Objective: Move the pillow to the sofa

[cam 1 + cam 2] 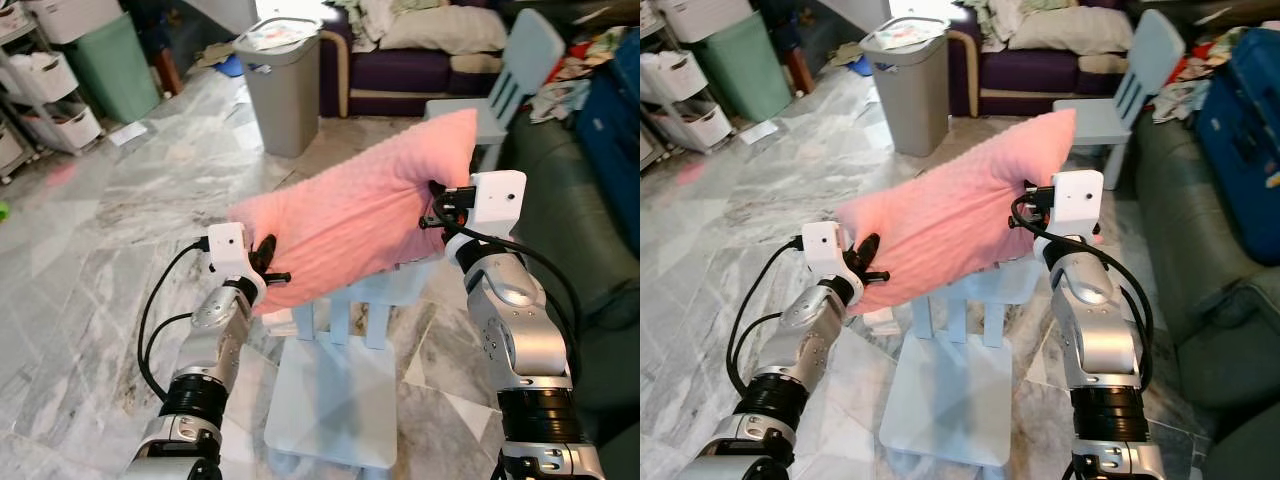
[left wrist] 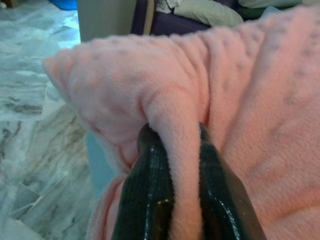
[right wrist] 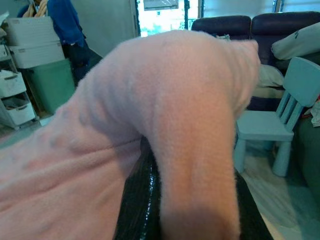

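One pink, dimpled fleece pillow was held in the air between the two tools, above one pale blue child's chair that stood on the grey marble tile floor. The pillow sloped, with its low corner toward the robot's left and its high corner toward the right.

The left tool gripped the low left corner. In the left wrist view, its two black fingers were pressed together on a fold of the fleece, pinching it between them. The right tool gripped the right edge of the pillow; in the right wrist view, pink fleece draped over its black fingers, which were clamped on the fabric.

One dark green sofa stood at the robot's right, well apart from the pillow. One second pale blue child's chair stood beyond the pillow, near the sofa. One grey plastic bin stood farther back on the floor, beside one dark purple sofa loaded with light cushions. One green container and one white shelf rack with boxes stood at the far left.
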`<state>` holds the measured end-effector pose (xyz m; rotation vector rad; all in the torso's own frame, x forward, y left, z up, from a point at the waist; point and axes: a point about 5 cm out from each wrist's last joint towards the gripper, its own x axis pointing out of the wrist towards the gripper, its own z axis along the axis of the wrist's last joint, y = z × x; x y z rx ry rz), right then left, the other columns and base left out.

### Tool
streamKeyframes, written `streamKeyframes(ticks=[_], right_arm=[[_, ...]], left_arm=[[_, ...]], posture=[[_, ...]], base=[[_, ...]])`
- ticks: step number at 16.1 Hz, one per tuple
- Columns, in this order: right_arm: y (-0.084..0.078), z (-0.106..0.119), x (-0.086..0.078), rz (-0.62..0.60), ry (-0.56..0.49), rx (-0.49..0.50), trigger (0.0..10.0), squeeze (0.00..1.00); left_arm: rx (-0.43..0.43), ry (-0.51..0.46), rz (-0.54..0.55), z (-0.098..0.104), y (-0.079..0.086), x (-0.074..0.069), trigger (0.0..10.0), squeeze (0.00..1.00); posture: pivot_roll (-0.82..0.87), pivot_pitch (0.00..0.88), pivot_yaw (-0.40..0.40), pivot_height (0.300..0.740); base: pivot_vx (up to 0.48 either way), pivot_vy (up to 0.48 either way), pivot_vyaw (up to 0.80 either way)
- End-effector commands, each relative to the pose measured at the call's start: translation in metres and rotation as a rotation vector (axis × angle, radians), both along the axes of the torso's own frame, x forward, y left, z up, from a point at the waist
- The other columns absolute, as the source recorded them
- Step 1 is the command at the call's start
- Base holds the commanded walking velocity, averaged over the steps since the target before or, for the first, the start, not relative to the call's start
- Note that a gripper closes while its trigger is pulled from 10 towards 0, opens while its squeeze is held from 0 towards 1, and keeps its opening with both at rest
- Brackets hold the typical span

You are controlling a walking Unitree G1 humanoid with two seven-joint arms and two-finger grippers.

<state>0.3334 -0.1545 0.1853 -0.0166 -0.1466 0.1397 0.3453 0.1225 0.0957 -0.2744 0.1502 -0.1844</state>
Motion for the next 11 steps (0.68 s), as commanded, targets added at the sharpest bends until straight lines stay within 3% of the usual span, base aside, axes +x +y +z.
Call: streamKeyframes(ticks=[1, 2, 4, 6, 7, 11], right_arm=[[0.005, 0.01, -0.001, 0.015, -0.038, 0.004, 10.0, 0.0], [0.005, 0.009, -0.001, 0.017, -0.035, 0.004, 10.0, 0.0], [0.005, 0.009, -0.001, 0.017, -0.027, 0.01, 10.0, 0.0], [0.006, 0.0, 0.001, 0.008, 0.035, 0.01, 10.0, 0.0], [0.006, 0.0, 0.001, 0.01, 0.038, 0.028, 10.0, 0.0], [0.002, -0.005, 0.0, -0.005, 0.079, 0.007, 10.0, 0.0]], left_arm=[[0.02, -0.009, 0.016, 0.002, 0.009, 0.001, 10.0, 0.0], [-0.014, 0.0, -0.005, 0.004, 0.005, 0.002, 10.0, 0.0], [0.024, 0.037, 0.034, 0.007, 0.001, 0.005, 10.0, 0.0], [0.028, -0.014, -0.008, 0.013, -0.001, 0.006, 10.0, 0.0], [-0.024, -0.015, 0.0, 0.013, 0.0, 0.006, 10.0, 0.0], [-0.041, 0.018, 0.018, 0.01, -0.001, 0.002, 10.0, 0.0]], posture=[[-0.13, 0.0, 0.085, 0.74], [-0.13, 0.0, 0.084, 0.74], [-0.13, 0.0, 0.082, 0.74], [-0.13, 0.0, 0.08, 0.74], [-0.13, 0.0, 0.078, 0.74], [-0.13, 0.0, 0.071, 0.74]], base=[[0.0, 0.0, 0.0], [0.0, 0.0, 0.0], [0.0, 0.0, 0.0], [0.0, 0.0, 0.0], [0.0, 0.0, 0.0], [0.0, 0.0, 0.0]])
